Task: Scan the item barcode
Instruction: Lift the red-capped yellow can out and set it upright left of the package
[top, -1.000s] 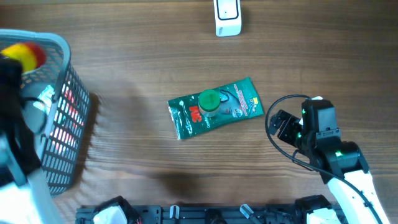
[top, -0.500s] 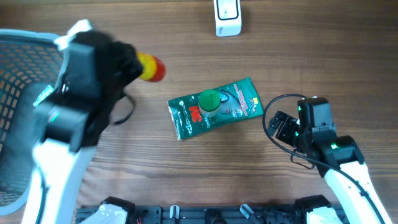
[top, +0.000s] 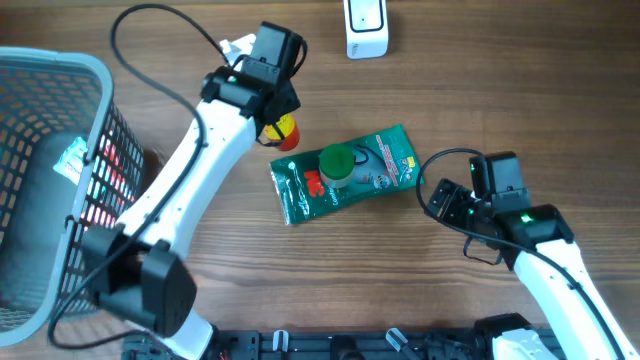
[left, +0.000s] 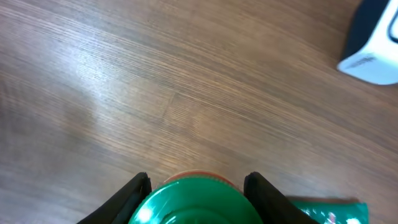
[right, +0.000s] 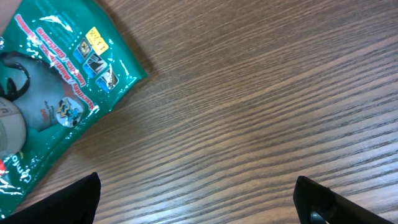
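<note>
Overhead: green packet (top: 345, 172) reads 3M; left jaws clamp green-topped item (left: 189, 200); right jaws apart.

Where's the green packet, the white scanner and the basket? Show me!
green packet (top: 385, 160): overhead view, on its printed right half.
white scanner (top: 366, 30): overhead view, on the middle of its body.
basket (top: 120, 160): overhead view, on its mesh side wall.

Overhead, the green packet (top: 345, 172) shows a red 3M logo (top: 313, 182) near its left end. Right wrist view: its red print and yellow tag (right: 97, 38) are too small to read.
</note>
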